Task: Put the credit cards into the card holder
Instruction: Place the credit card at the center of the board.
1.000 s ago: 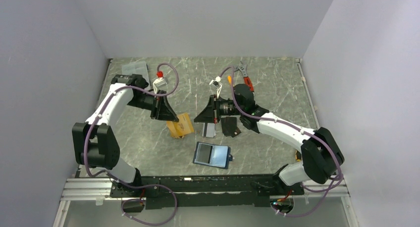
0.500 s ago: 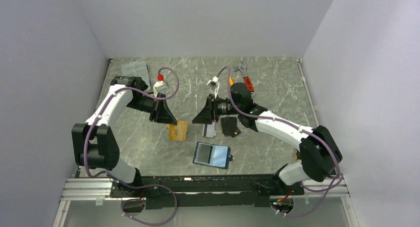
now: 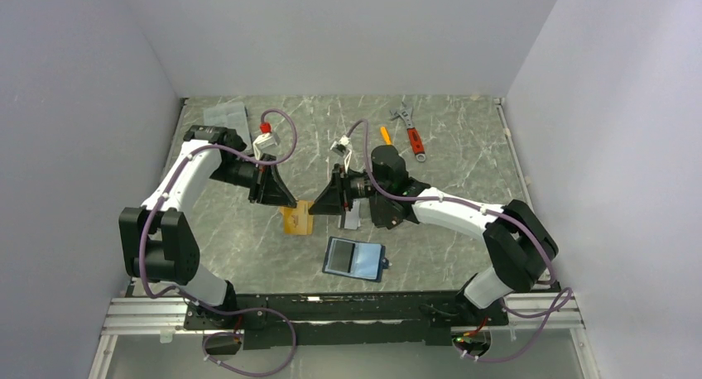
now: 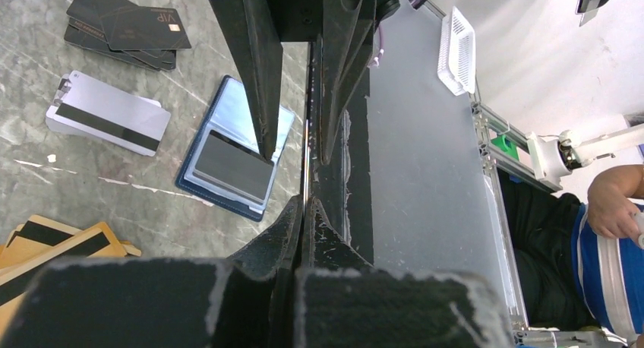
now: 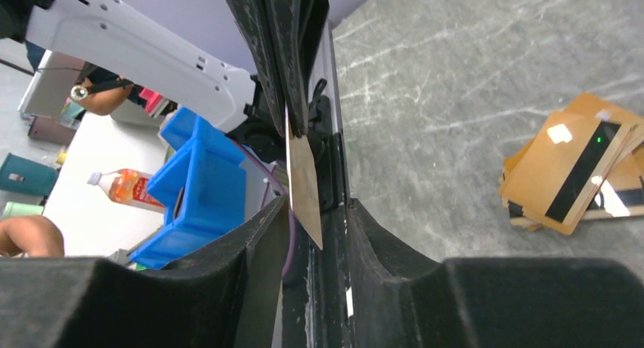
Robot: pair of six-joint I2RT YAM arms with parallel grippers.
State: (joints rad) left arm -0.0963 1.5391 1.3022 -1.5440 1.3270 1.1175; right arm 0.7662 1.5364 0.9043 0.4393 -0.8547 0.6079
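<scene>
Credit cards are mostly outside the card holder point(image 3: 374, 263), as far as we can see. One tan card point(image 5: 305, 185) is up in the air, pinched edge-on between the closed fingers of our left gripper point(image 4: 305, 205). Its free end pokes into the gap of our right gripper point(image 5: 315, 210), whose jaws stand apart on either side of it without clamping. We read this as a hand-over caught midway: the left has the card and the right has not taken it.

Down on the table point(image 3: 472, 147), the orange-tan pile point(image 5: 569, 162) lies just below the two meeting jaws. The white-grey card point(image 4: 106, 120) with the black stripe lies flat under the right jaws. The black cards point(image 4: 125, 29) sit fanned just past it, towards the right wrist. The card holder lies open and flat, nearer the arm bases than either pair of jaws and apart from every pile. In the left wrist view a dark rectangle point(image 4: 232, 166) sits in its lower pocket. We judge that to be a card already seated, though we cannot be sure.

So at best one card is in. The right jaws have yet to close on the tan card, the left to let go, and the card to go into a pocket. The piles then follow, one card at a time.
</scene>
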